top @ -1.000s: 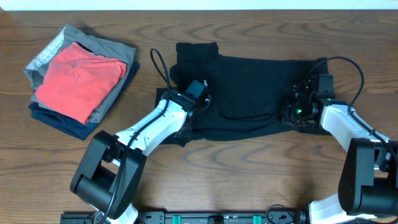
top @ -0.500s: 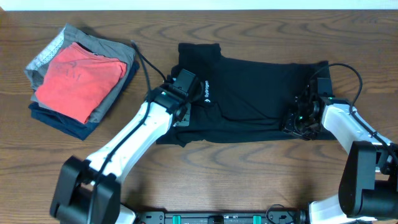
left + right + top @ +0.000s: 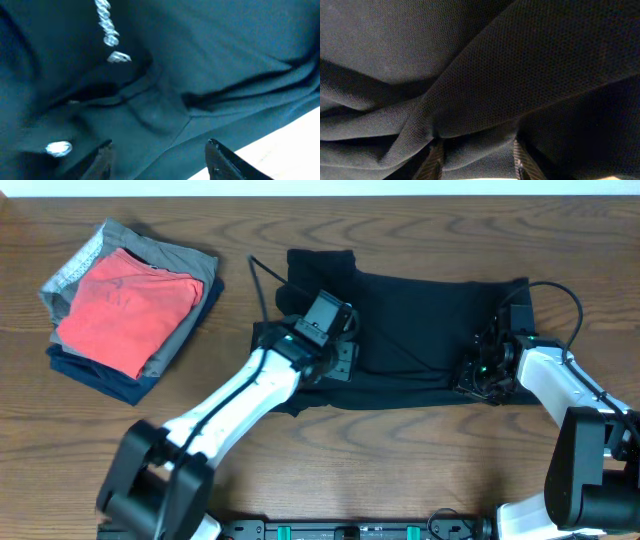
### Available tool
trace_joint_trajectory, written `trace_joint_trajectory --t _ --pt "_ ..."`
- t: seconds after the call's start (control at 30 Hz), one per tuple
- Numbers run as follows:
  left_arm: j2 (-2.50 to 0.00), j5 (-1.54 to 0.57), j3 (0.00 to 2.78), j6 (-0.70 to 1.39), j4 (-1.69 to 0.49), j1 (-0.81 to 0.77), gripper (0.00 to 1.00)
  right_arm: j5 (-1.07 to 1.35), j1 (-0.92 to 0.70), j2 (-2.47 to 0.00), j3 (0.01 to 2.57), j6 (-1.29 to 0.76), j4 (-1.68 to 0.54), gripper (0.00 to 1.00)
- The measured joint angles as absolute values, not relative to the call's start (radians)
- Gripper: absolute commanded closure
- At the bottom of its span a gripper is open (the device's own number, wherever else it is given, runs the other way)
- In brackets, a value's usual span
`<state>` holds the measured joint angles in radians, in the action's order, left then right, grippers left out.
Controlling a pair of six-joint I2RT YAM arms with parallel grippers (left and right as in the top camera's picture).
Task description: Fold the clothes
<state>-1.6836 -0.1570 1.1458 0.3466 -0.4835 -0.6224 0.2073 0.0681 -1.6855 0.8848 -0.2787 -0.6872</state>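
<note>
The left gripper (image 3: pixel 160 150) hangs released, jaws apart with nothing pinched between them, low over the 9 o'clock end of the black shirt (image 3: pixel 420 320). White lettering (image 3: pixel 107 30) shows on the cloth just ahead of it. The right gripper (image 3: pixel 477 160) sits on the shirt's 3 o'clock end near the lower hem. Its jaws stand apart with a ridge of fabric in the gap, and I cannot tell whether they pinch it or merely straddle it.

In the overhead view the shirt lies flat across the middle of the counter (image 3: pixel 400 450), its long axis running 9 to 3 o'clock, with a flap reaching toward 11 o'clock. Each arm has one end of the shirt, so neither is nearer to it overall. A fold along the long axis would probably need both hem corners lifted together.

Bare counter lies open toward 6 o'clock and 12 o'clock. The stack of folded garments (image 3: pixel 125 310) sits well apart at 9 o'clock, clear of any sweep.
</note>
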Motion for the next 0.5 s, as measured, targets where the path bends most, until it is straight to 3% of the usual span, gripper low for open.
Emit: trace_joint_trajectory --t 0.17,0.5 --pt "-1.770 -0.182 1.145 0.475 -0.409 -0.663 0.44 0.208 0.068 -1.685 0.885 -0.279 -0.687 0.53" --pt "-1.866 -0.197 1.146 0.543 -0.262 -0.699 0.46 0.208 0.068 -1.685 0.885 -0.279 -0.688 0.54"
